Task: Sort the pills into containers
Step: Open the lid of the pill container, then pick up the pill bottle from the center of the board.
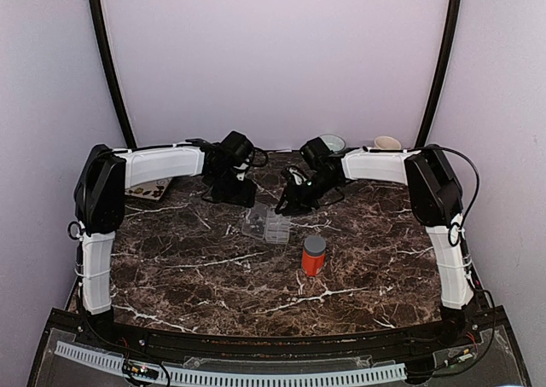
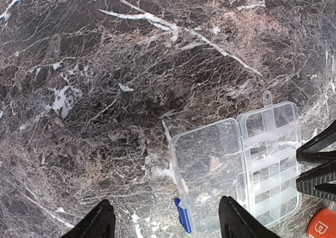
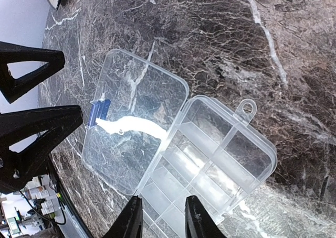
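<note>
The clear organiser box (image 1: 267, 225) lies open on the marble table, its lid (image 3: 131, 122) folded flat beside the divided base (image 3: 220, 159). A blue clasp (image 2: 184, 215) sits on the lid's edge. My left gripper (image 2: 168, 225) hovers open over that clasp edge, with nothing between its fingers. My right gripper (image 3: 163, 219) hangs just above the near compartments, its jaws a small way apart and empty. In the top view the left gripper (image 1: 232, 191) and right gripper (image 1: 290, 204) flank the box's far side. No pills are in view.
An orange bottle (image 1: 313, 256) with a grey cap stands just in front of the box. Two pale bowls (image 1: 333, 142) (image 1: 387, 142) sit at the back right. A flat white item with dark specks (image 1: 149, 191) lies partly behind the left arm.
</note>
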{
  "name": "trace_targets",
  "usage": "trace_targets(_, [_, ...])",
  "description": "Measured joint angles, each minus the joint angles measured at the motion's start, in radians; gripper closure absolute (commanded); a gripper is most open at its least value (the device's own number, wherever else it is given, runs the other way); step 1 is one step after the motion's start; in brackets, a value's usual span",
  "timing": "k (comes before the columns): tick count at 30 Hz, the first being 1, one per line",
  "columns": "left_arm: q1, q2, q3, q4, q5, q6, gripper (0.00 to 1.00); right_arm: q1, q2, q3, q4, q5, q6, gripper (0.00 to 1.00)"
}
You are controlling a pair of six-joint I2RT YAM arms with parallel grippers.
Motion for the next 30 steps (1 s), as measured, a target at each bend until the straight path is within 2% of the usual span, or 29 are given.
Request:
trace_targets(9, [0.000,-0.040,-0.003,0.019,-0.005,0.002,0.24,0.000,0.000,0.055,-0.048,0.039,-0.026,0.59])
trace_targets(12, [0.000,-0.131,-0.059,0.066,-0.024,0.002,0.21,0.002,-0.009,0.090,-0.057,0.077,-0.037,0.52])
trace_targets(15, [0.000,-0.303,-0.183,0.140,-0.047,0.003,0.16,0.005,-0.036,0.126,-0.068,0.146,-0.054,0.47])
trace_targets(19, [0.000,-0.548,-0.335,0.279,-0.068,0.003,0.02,0.018,-0.119,0.141,-0.067,0.309,-0.102,0.44])
trace_targets(22, [0.000,-0.700,-0.472,0.415,-0.074,0.002,0.01,0.037,-0.209,0.121,-0.032,0.484,-0.162,0.43])
trace_targets(25, [0.000,-0.816,-0.635,0.554,-0.101,-0.039,0.01,0.052,-0.318,0.033,0.075,0.686,-0.201,0.53])
trace_targets(27, [0.005,-0.861,-0.725,0.607,-0.109,-0.076,0.02,0.058,-0.375,-0.025,0.141,0.798,-0.211,0.56])
trace_targets(30, [0.011,-0.887,-0.812,0.643,-0.091,-0.111,0.05,0.051,-0.393,-0.040,0.179,0.900,-0.199,0.55])
